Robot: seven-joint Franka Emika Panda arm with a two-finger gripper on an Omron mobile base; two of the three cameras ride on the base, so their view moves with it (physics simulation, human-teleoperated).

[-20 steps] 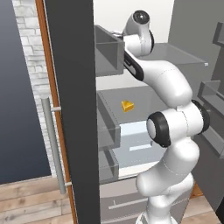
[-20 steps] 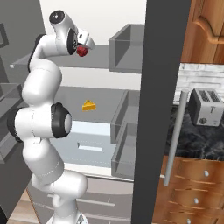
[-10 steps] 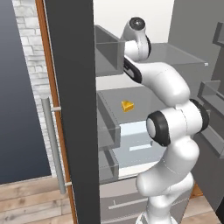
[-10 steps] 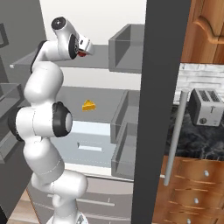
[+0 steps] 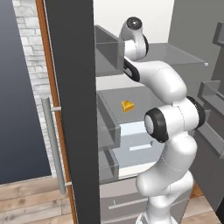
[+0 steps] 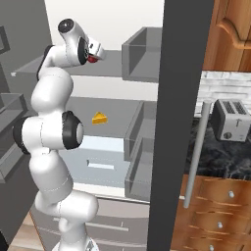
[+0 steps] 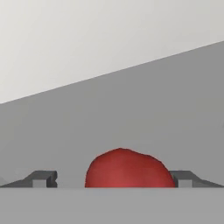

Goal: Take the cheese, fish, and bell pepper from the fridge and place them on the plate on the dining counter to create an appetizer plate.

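Two dark fingertips (image 7: 41,178) stood spread wide at the near edge of the hand view, and the gripper (image 7: 114,181) had the bell pepper (image 7: 129,169) between them, a gap showing on the left side, so nothing was pinched. The pepper lay on the grey upper shelf (image 7: 144,105) of the fridge (image 6: 117,29). One shelf lower, the cheese (image 6: 99,118) sat well apart from the gripper.
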